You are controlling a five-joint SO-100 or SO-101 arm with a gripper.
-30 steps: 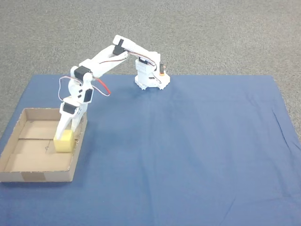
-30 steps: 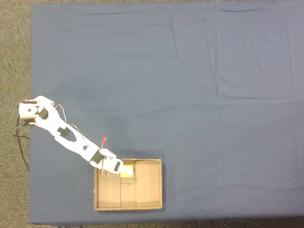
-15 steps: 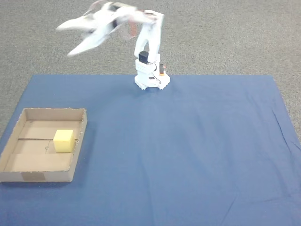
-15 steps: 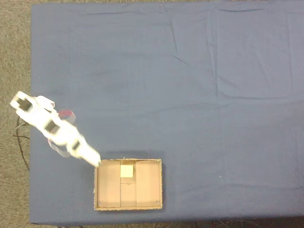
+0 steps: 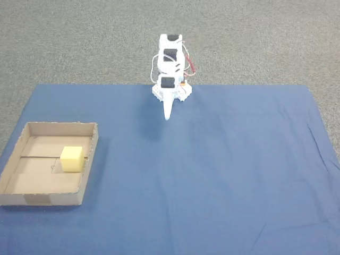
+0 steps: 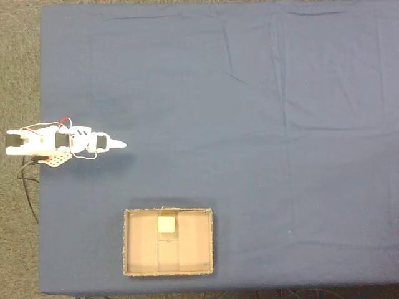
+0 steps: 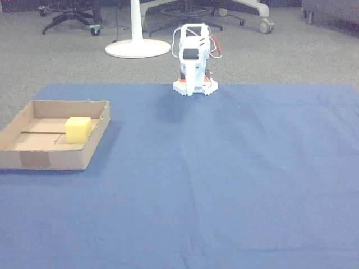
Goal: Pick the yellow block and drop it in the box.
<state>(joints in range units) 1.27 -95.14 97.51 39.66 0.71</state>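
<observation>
Box: the box is a shallow rectangular tray of plain brown cardboard with low walls, at the left of a fixed view and also in the other view; from above it lies near the lower edge of the cloth. A seam crosses its floor and a duller tape patch sits on the near wall. No print can be read on it.
Yellow block: the yellow block is a small pale matte cube with plain faces, resting on the floor of the box close to its right wall in a fixed view; also seen from above and in the other view.
Cloth: a blue cloth with soft creases covers the tabletop.
Arm: the white plastic arm with red wires is folded over its base, well apart from the box.
End effector: the end effector tapers to a single narrow point, its fingers together and holding nothing; from above it points along the cloth.
Floor: grey speckled carpet.
</observation>
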